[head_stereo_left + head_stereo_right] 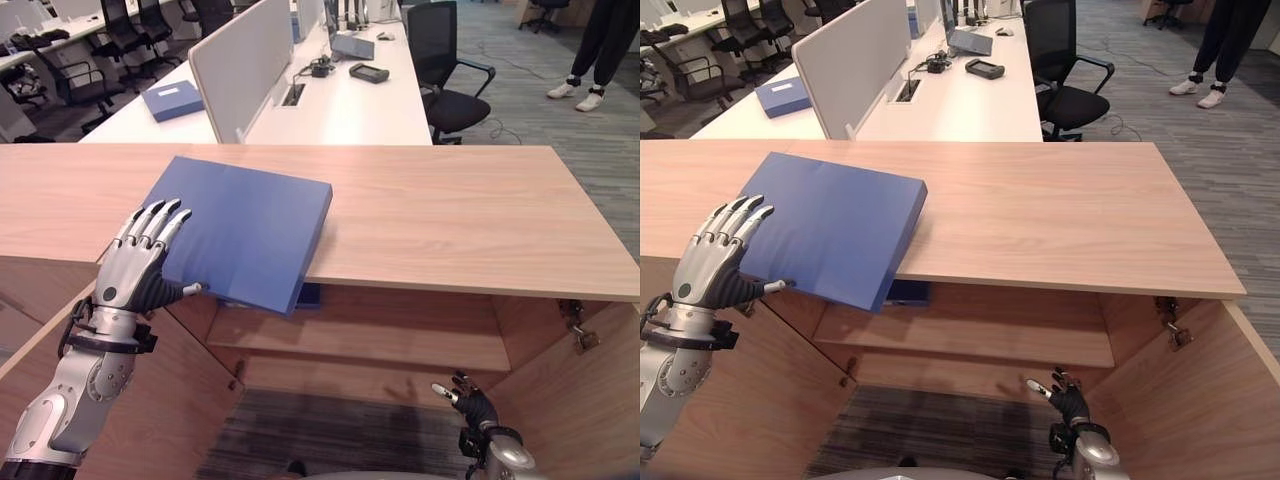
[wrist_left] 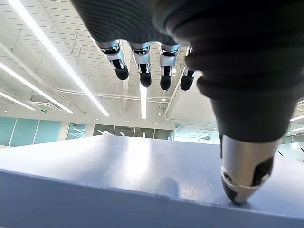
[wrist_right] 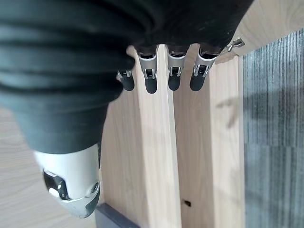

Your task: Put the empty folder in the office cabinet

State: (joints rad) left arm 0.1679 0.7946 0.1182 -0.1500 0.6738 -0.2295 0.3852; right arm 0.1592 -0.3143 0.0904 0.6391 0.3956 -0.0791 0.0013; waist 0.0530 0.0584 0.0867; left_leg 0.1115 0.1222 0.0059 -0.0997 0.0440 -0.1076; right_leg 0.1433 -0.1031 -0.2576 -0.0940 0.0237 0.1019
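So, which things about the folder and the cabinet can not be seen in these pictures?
- Underside of the blue folder, both eye views: hidden by the folder itself, so the left hand thumb's contact beneath is unclear.
- Dark blue item on the shelf: mostly covered by the overhanging folder and the cabinet top.
- Whether the folder is empty: it is closed.
- Lower cabinet interior: cut off by the frame edge near the right hand.

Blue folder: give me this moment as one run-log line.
blue folder: overhanging cabinet top front edge | left hand: open, fingers raised above folder | right hand: open, low before open cabinet | folder not yet inside
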